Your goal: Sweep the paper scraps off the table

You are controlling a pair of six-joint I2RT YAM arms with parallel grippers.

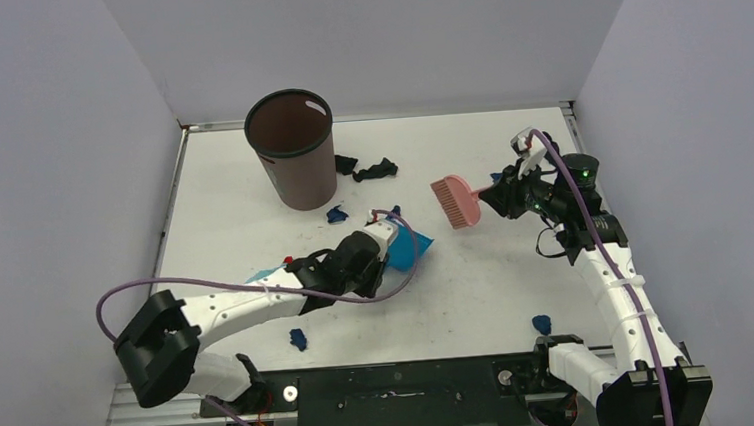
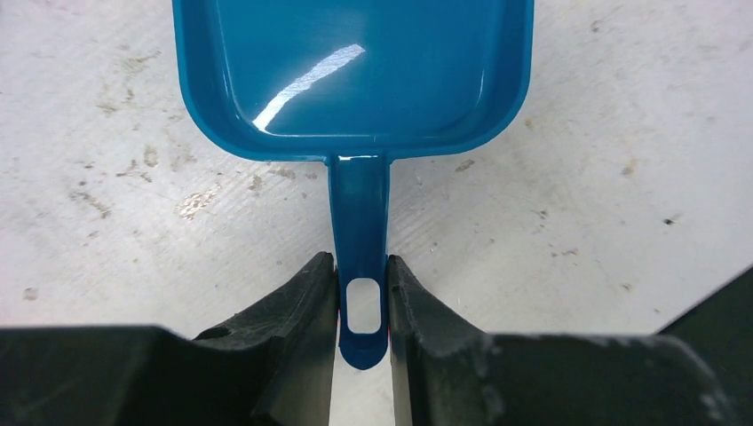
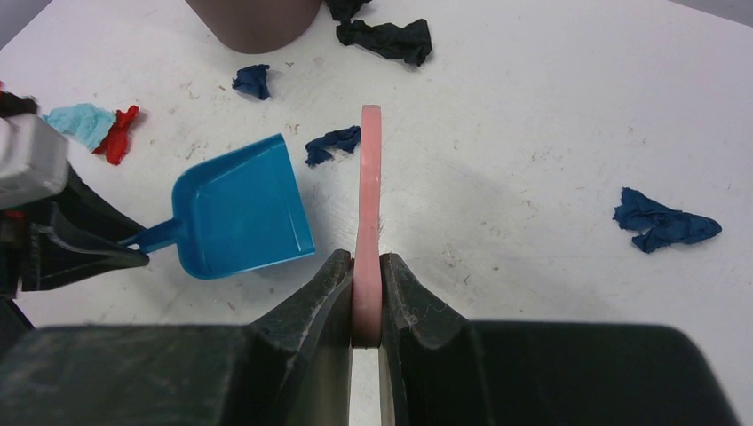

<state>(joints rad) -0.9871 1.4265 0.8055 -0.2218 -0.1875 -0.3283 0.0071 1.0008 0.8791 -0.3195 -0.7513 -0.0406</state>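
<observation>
My left gripper is shut on the handle of the bright blue dustpan, which is held tilted just above the white table; the pan looks empty. My right gripper is shut on the handle of the pink brush, held above the table right of the pan, brush head towards the pan. Dark blue paper scraps lie by the pan's mouth, near the bin, at the right and near the front edge. Black scraps lie behind.
A dark brown waste bin stands upright at the back left of the table. A light blue scrap and a red scrap lie beside my left arm. Grey walls close in the table on three sides.
</observation>
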